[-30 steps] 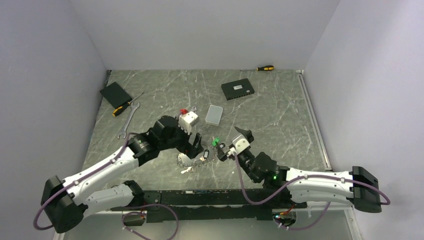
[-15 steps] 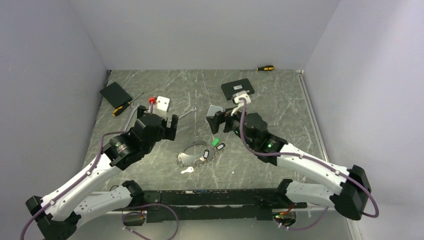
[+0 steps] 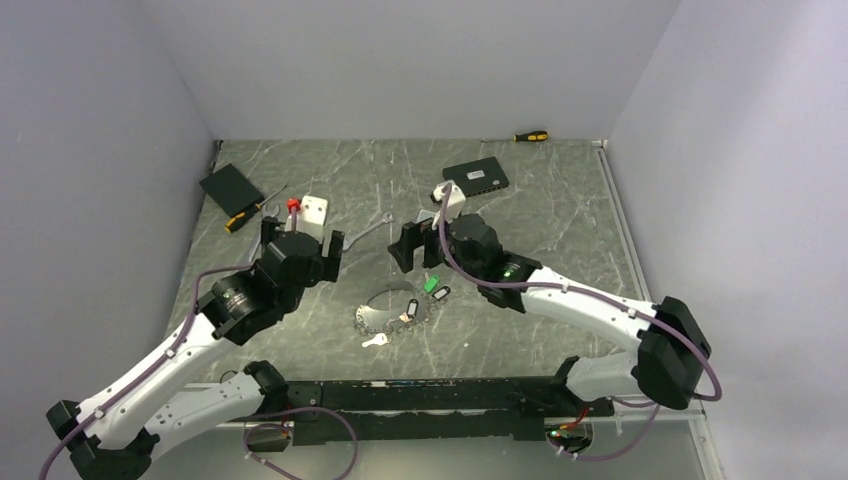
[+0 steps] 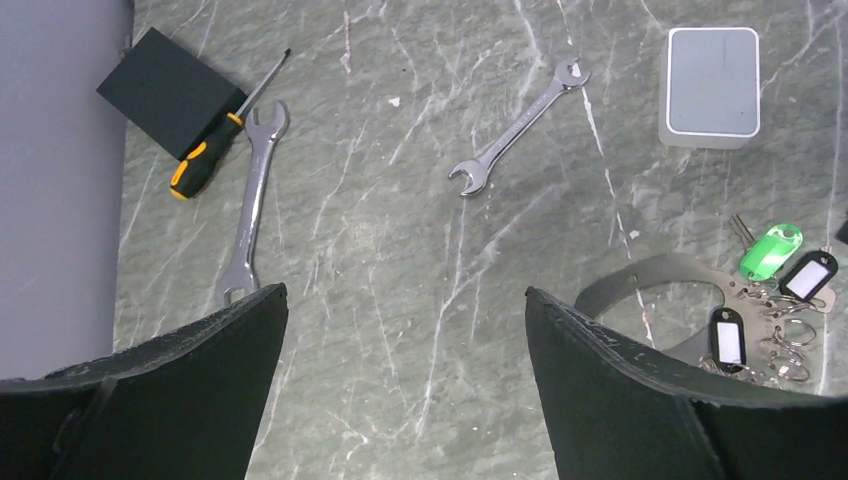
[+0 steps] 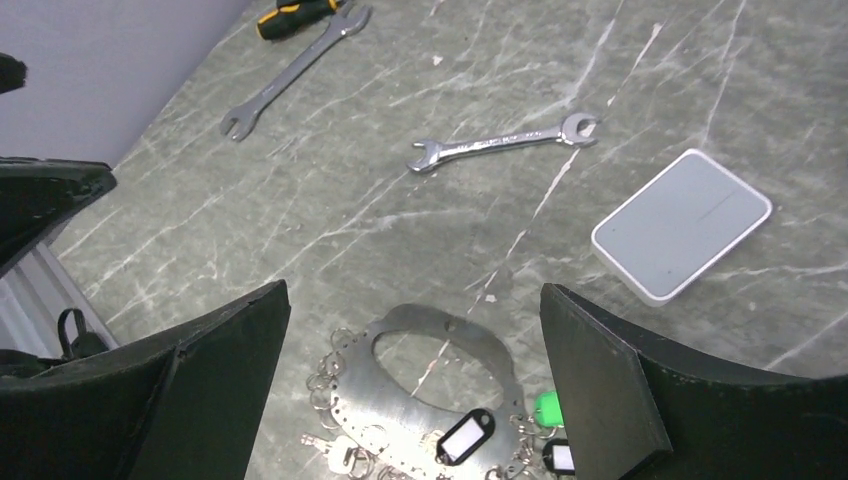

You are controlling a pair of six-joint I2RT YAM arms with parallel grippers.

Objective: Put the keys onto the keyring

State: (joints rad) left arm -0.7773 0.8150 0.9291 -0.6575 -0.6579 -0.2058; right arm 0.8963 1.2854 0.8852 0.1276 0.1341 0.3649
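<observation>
The keyring (image 3: 390, 308) is a flat silvery oval loop lying on the table, strung with small rings, keys and tags. It shows in the left wrist view (image 4: 650, 272) and in the right wrist view (image 5: 400, 335). A green tag (image 5: 547, 408) and a black tag (image 5: 465, 436) hang on it. One silver key (image 3: 375, 340) lies at its near edge. My left gripper (image 3: 300, 243) hovers open and empty, behind and left of the ring. My right gripper (image 3: 415, 243) hovers open and empty just behind the ring.
A long wrench (image 4: 250, 200) and a small wrench (image 4: 515, 125) lie behind the ring. A grey-white box (image 4: 712, 85), a black box (image 3: 230, 187) with a screwdriver (image 3: 245, 215), a black device (image 3: 476, 177) and a far screwdriver (image 3: 530, 136) are also on the table.
Both grippers were hovering near the keyring a second ago and have since moved away towards the back. The left went left, the right swung back and left. The keyring stays on the table.
</observation>
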